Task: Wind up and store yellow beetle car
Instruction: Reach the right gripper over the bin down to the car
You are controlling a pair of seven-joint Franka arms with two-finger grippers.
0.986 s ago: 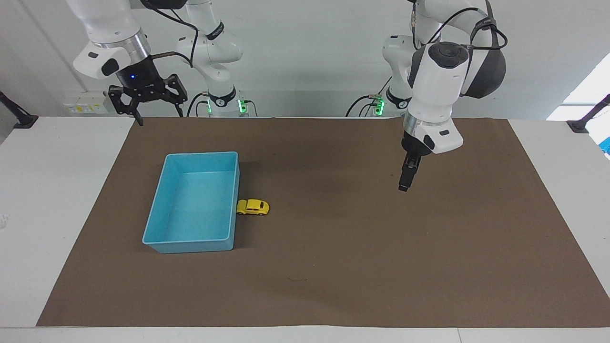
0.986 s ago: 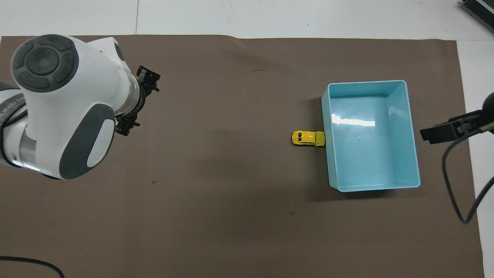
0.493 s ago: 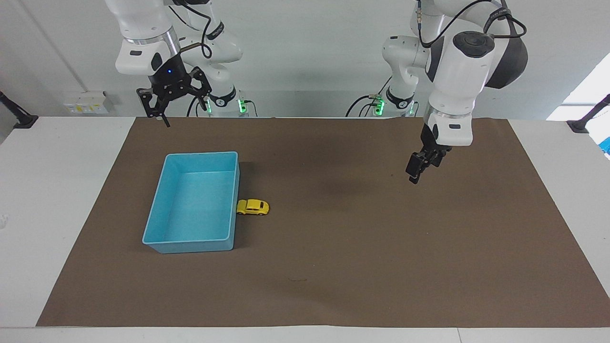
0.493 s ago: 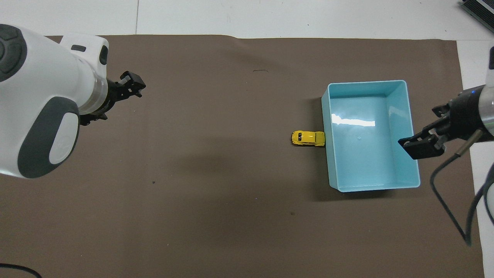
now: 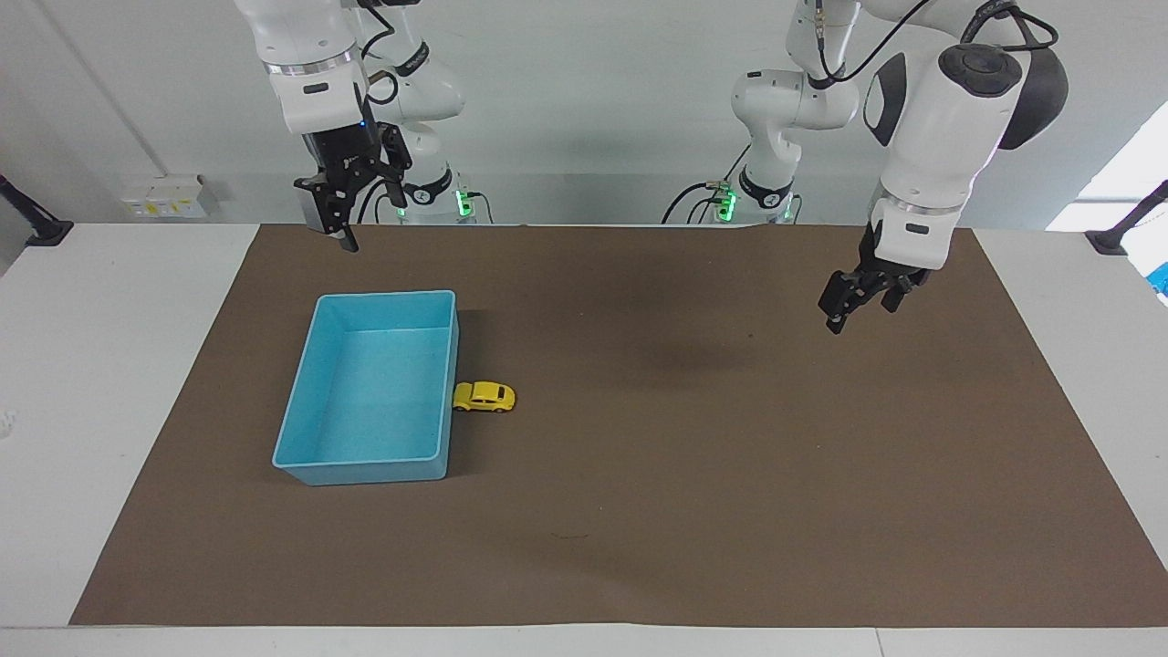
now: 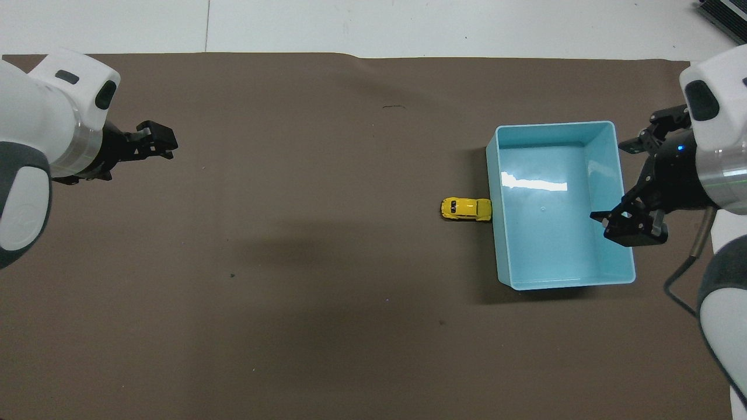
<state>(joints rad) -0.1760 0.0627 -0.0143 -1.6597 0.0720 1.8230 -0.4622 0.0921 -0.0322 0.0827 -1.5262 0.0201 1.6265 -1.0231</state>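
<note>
Both arms' upper links (image 5: 949, 109) run off-frame — car's (image 5: 484, 397) wheels indistinct.

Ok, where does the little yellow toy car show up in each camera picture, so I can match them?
Facing view: yellow beetle car sits left of centre, against the blue bin's right wall.
Overhead view: the car sits right of centre, against the bin's left wall.
Shared landmark: the blue bin, with the car touching its long side.

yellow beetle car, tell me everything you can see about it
The yellow beetle car is a tiny bright yellow toy with a rounded body, dark windows and small dark wheels, glossy like painted metal or plastic. It stands upright on its wheels on the brown mat, one end against the outer wall of the blue bin, on the side toward the left arm's end. No gripper touches it.
</note>
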